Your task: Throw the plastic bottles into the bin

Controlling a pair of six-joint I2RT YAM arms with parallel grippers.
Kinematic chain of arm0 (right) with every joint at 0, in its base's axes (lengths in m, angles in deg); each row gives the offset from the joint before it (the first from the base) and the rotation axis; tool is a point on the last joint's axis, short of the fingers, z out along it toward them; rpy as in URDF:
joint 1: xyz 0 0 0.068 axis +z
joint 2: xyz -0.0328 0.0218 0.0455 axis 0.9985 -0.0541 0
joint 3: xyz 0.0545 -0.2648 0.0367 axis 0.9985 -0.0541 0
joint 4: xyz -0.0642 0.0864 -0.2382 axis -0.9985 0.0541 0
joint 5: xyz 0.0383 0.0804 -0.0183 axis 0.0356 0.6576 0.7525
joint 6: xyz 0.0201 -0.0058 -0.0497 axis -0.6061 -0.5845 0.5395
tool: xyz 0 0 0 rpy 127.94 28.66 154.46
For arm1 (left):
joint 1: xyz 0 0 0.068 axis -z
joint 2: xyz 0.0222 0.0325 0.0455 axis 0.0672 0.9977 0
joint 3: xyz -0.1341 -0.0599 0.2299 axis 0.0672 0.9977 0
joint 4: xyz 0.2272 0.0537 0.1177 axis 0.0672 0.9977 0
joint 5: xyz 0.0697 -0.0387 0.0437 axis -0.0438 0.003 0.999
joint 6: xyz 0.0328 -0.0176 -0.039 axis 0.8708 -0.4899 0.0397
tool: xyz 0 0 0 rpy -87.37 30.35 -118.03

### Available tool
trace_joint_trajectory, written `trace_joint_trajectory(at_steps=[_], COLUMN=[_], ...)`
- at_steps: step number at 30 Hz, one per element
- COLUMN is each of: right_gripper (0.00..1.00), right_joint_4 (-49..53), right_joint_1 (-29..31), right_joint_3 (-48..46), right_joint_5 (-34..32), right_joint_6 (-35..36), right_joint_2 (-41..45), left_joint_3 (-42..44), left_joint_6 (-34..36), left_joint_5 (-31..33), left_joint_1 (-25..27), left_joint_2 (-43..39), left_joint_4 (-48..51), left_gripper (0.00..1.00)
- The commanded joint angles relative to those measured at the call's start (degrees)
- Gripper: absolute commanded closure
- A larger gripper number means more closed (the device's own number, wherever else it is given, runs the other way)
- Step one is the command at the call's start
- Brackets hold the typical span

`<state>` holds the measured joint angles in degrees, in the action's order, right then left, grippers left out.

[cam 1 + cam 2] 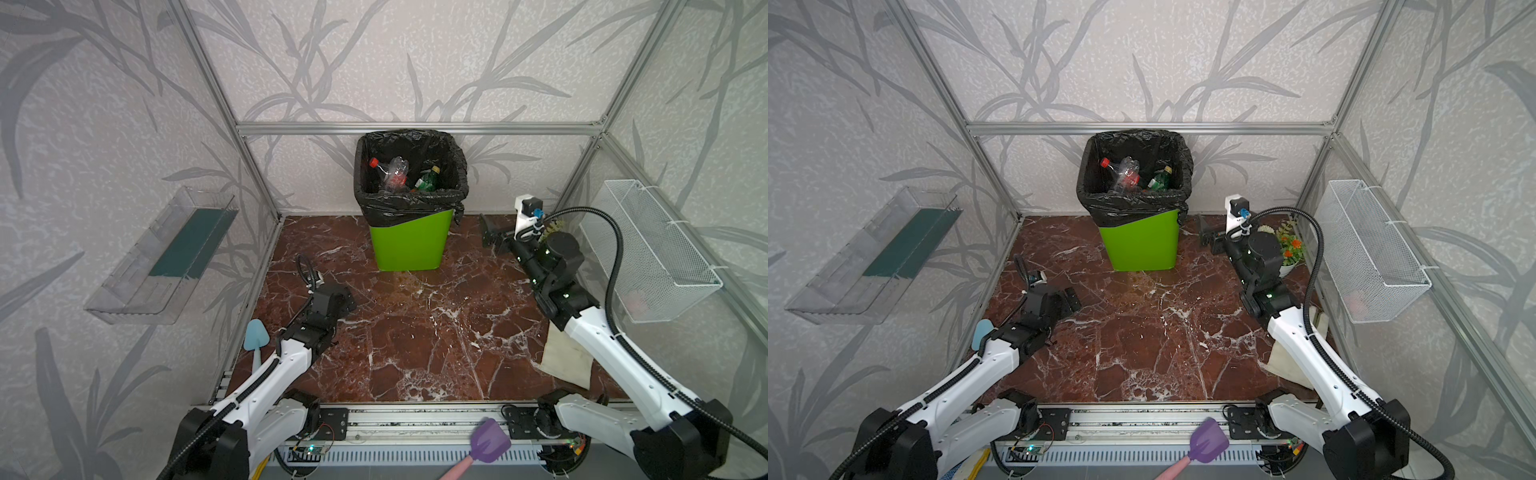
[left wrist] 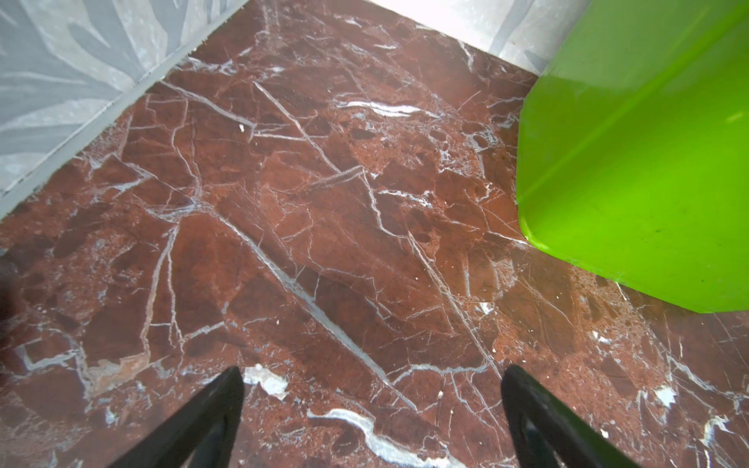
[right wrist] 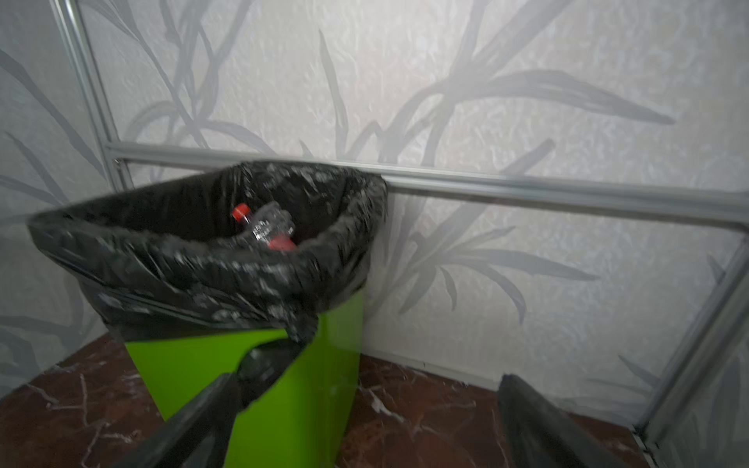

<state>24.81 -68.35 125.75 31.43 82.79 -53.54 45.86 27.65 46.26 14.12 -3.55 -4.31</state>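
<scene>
The red-brown marble surface (image 1: 415, 332) fills the lower middle of both top views, and no bottle shows anywhere on it. The lime-green bin (image 1: 409, 245) stands at upper centre, its black bag (image 1: 409, 203) folded over the rim. A white wire-mesh basket (image 1: 656, 253) hangs at the right edge and a clear plastic tray (image 1: 158, 257) at the left edge; no bottle shows in either.

The right claw (image 3: 364, 421) sits just right of the bin in the top views, jaws spread wide and empty. The bin's mouth is at centre left of the right wrist view. The left claw (image 2: 371, 409) is low over bare marble, left of centre in the top views. Its jaws are likewise spread and hold nothing, and the bin's wall is at the right edge of its wrist view.

The only plastic bottles in sight lie inside the bin: a clear bottle (image 1: 392, 172) with red cap and red label, and beside it a green bottle (image 1: 428, 180) with a yellowish cap. They look empty, so they are probably light and thin-walled, apt to crumple or squirt out of a hard pinch. Their smooth round sides may also slip. A grip across the labelled waist, or at the stiffer shoulder just below the cap, would probably hold best
</scene>
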Motion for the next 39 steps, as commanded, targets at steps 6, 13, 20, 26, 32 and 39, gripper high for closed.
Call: trace_joint_trajectory(at_steps=[6,13,20,26,32,39], right_gripper=[0.01,0.01,0.01,0.01,0.01,0.01], right_joint_4=[-8.9,-19.2,-28.4,-38.0,-42.2,-43.7], right_joint_1=[-7.7,-13.3,-14.1,-14.2,-14.2,-14.2], right_joint_3=[-18.9,-32.3,-36.9,-37.0,-33.5,-31.3], right_joint_5=[-3.7,-5.6,-3.9,-1.3,3.3,1.1], right_joint_6=[5.2,4.1,3.8,3.3,1.9,1.2], right_joint_2=[10.4,6.5,-1.6,-12.8,-22.1,-29.1], left_joint_3=[1.5,1.9,2.3,2.8,2.7,4.3], left_joint_6=[3.7,6.2,9.0,9.5,10.8,15.3], left_joint_5=[5.5,7.3,9.9,11.1,13.7,20.9], left_joint_1=[-0.3,-0.4,-0.5,-0.6,-0.8,-1.0], left_joint_2=[-2.7,-3.6,-4.9,-5.2,-5.1,-5.8], left_joint_4=[-1.7,-3.0,-2.9,-3.2,-3.7,-9.5], left_gripper=[0.01,0.01,0.01,0.01,0.01,0.01])
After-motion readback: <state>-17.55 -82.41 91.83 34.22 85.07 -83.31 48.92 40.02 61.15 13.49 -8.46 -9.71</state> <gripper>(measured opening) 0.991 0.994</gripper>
